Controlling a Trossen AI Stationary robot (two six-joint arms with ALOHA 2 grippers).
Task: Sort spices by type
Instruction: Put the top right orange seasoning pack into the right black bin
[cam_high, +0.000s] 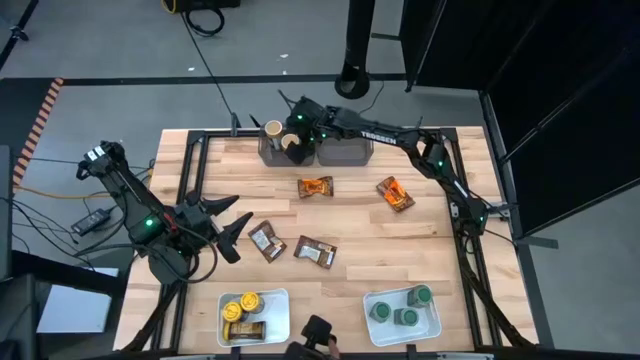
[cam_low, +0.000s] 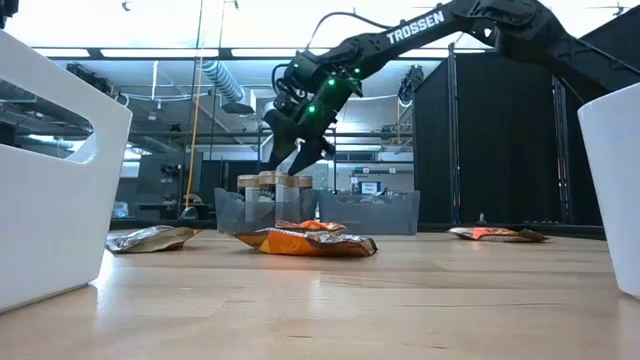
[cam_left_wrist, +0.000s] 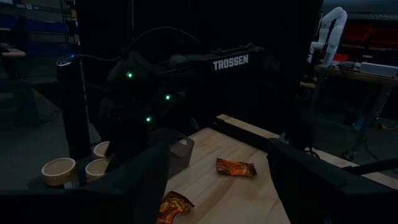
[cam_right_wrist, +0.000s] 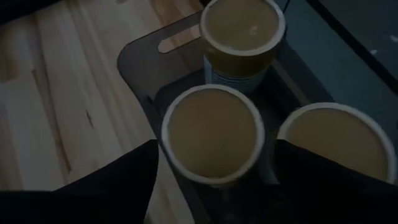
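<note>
My right gripper (cam_high: 291, 141) is open over the far-left grey bin (cam_high: 268, 155), pointing down. Three tan-lidded jars stand in that bin. In the right wrist view its fingers stand on either side of the middle jar (cam_right_wrist: 212, 132) without touching it; in the low view the fingertips (cam_low: 291, 160) hang just above the jar lids (cam_low: 272, 181). My left gripper (cam_high: 228, 228) is open, high over the table's left side, holding nothing. Two orange packets (cam_high: 315, 187) (cam_high: 395, 193) and two brown packets (cam_high: 267, 240) (cam_high: 315, 252) lie flat on the wood.
A second grey bin (cam_high: 345, 152) stands beside the first at the far edge. A white tray (cam_high: 278, 300) at the near left holds yellow-lidded jars (cam_high: 242, 307); another white tray (cam_high: 432, 322) at the near right holds green-lidded jars (cam_high: 402, 306). Bare wood lies in the middle.
</note>
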